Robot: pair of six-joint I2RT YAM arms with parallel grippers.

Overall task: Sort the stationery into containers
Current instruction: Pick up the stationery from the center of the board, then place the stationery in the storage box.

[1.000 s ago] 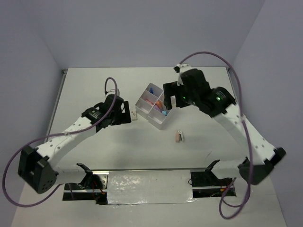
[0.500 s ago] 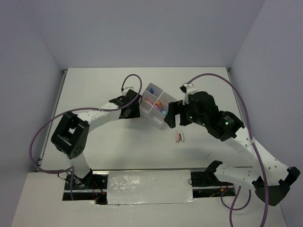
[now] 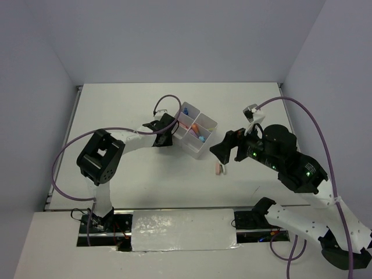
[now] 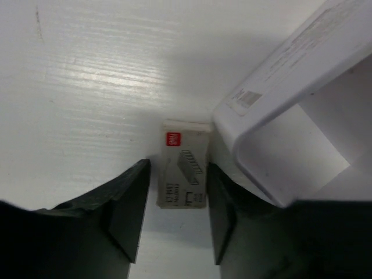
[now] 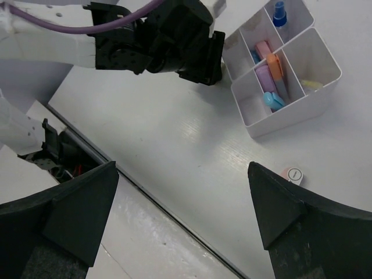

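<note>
A small white staple box (image 4: 183, 168) lies flat on the table against the left corner of the white six-compartment container (image 4: 302, 70). My left gripper (image 4: 177, 212) is down around that box. Its right finger touches the box's side and its left finger stands a sliver off, so the jaws are open. From above, the left gripper (image 3: 165, 138) hides the box. The container (image 3: 193, 147) holds highlighters (image 5: 268, 57), a blue-capped tube (image 5: 279, 11) and a yellow item (image 5: 312, 85). My right gripper (image 3: 222, 152) hangs wide open and empty above a pink mini stapler (image 3: 220, 168).
The left arm (image 5: 168, 40) stretches across to the container's left side. The stapler (image 5: 293, 174) lies on bare table just in front of the container (image 5: 290, 119). The table's near edge with a metal rail (image 3: 183, 224) runs below both arms.
My left arm has reached further right to the container's corner and its jaws have narrowed around the staple box. My right arm has pulled back from over the container toward the near right.
</note>
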